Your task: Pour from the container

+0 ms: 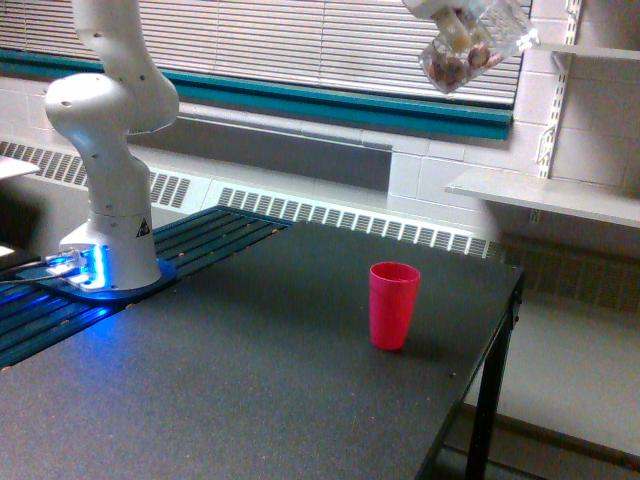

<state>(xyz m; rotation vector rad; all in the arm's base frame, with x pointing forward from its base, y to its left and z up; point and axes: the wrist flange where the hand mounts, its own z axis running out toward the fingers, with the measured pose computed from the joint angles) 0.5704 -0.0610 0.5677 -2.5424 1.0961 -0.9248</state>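
The container (472,47), a clear jar with brownish-pink pieces at its lower end, hangs tilted high at the top of the exterior view. My gripper (455,22) is shut on it, and the frame's top edge cuts off most of the gripper. The jar's lower end points down toward the exterior view's left. Far below it, an opaque pink cup (394,304) stands upright on the dark table (250,380), slightly to the left of the jar. Nothing is falling from the jar.
The arm's white base (110,160) stands at the table's left on a blue-lit mount. The table's right edge (500,330) drops to the floor close to the cup. A white shelf (550,195) and window blinds line the wall behind.
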